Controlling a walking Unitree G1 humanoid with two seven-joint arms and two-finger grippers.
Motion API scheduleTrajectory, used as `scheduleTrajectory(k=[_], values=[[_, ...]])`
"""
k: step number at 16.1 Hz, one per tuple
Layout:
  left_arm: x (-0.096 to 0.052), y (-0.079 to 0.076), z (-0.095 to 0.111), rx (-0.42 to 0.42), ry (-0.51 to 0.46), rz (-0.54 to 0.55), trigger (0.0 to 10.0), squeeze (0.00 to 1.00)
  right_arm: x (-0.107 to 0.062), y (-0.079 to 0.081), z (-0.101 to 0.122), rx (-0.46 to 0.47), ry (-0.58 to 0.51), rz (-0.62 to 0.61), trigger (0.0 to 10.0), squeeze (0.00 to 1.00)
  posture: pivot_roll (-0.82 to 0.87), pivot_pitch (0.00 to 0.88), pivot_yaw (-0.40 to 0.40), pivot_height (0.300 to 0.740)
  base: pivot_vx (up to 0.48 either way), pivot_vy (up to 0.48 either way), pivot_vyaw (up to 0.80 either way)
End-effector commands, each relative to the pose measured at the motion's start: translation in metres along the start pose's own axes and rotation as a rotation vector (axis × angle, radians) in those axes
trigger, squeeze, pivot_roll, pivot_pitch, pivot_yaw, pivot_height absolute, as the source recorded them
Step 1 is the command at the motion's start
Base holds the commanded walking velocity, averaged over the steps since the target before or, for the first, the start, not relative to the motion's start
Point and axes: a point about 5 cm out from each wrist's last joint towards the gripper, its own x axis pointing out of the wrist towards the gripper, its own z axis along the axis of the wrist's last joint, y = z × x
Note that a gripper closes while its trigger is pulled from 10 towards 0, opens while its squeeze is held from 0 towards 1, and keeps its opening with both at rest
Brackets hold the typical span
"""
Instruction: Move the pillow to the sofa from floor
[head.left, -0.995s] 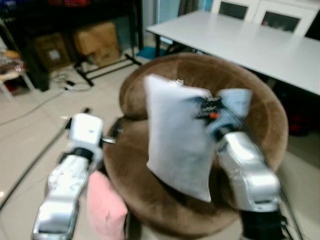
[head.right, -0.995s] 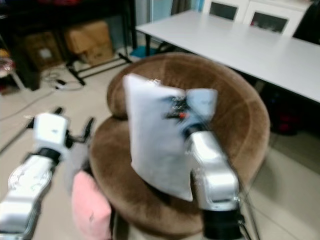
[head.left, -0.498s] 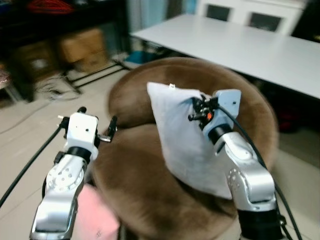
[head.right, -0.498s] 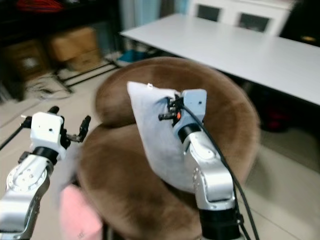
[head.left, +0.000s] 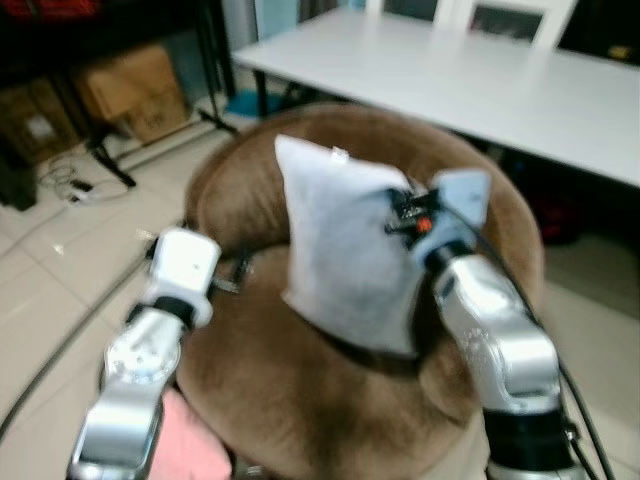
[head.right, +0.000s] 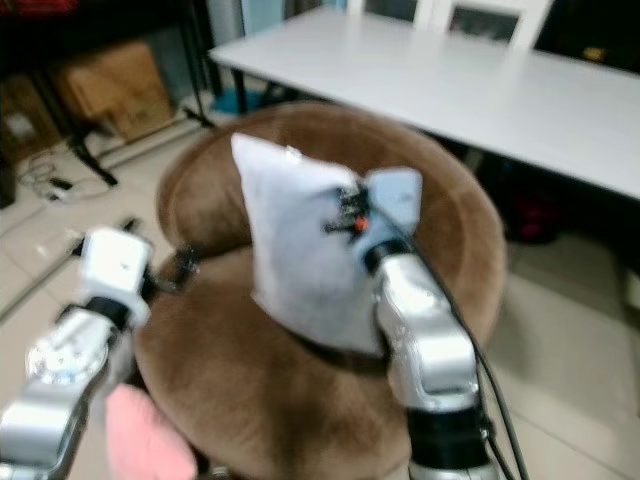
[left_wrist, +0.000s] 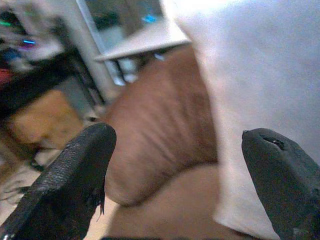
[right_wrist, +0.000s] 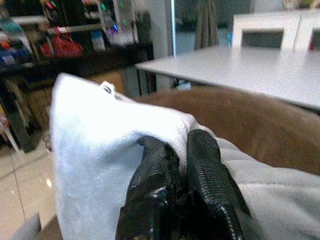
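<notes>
Nearest you, a pink cushion (head.left: 195, 445) lies low by the sofa's near left edge, under your left arm. Your left pincer (left_wrist: 175, 165) sits just above it at the seat's left edge, its fingers (left_wrist: 70, 175) spread wide and holding nothing; past them you see the brown backrest and the pillow's side.

Your right pincer (right_wrist: 175, 165) is over the middle of the sofa (head.left: 300, 400), fingers pressed together on a bunched fold of the pillow (head.left: 345, 250) near its top right corner. The pillow is white and stands roughly upright over the seat, its broad face towards you and the curved backrest close behind it. Its lower edge looks to be at or just above the cushion, in front of the backrest; you cannot tell for certain whether it is touching.

So the lift from the floor is done and the pillow is over the sofa. As I judge it, what is left is to settle it against the backrest, open your right pincer and draw the arm clear.

Farther off, a white table (head.left: 480, 80) stands behind the sofa, with cardboard boxes (head.left: 130, 85) on the floor to the far left.
</notes>
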Motion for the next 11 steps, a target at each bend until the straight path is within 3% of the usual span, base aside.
scheduleTrajectory(k=[1,2,5,6,10,11], values=[[-0.004,0.004,0.000,0.017,0.013,-0.019,10.0,0.10,0.006,0.017,0.018,0.014,-0.051,0.079,10.0,0.00,0.01,0.000,-0.011,0.740,0.000,0.000,0.00],[-0.008,0.003,-0.004,0.034,0.036,-0.077,10.0,0.10,0.012,0.029,0.018,0.078,0.025,0.117,10.0,0.00,0.02,0.000,-0.015,0.740,0.000,0.000,0.00],[-0.020,-0.002,-0.011,0.090,0.094,-0.215,10.0,0.10,0.029,0.059,0.027,0.170,0.039,0.184,10.0,0.00,0.04,0.000,-0.026,0.740,0.000,0.000,0.00],[-0.021,-0.002,-0.011,0.091,0.097,-0.219,10.0,0.10,0.031,0.062,0.028,0.185,0.045,0.182,10.0,0.00,0.04,0.000,-0.026,0.740,0.000,0.000,0.00],[-0.025,0.002,-0.012,0.107,0.116,-0.231,10.0,0.11,0.055,0.076,0.025,0.394,0.150,0.127,10.0,0.00,0.05,0.000,-0.034,0.740,0.000,0.000,0.00],[-0.026,0.002,-0.013,0.111,0.119,-0.232,10.0,0.10,0.060,0.076,0.025,0.393,0.163,0.129,10.0,0.00,0.05,0.000,-0.034,0.740,0.000,0.000,0.00]])
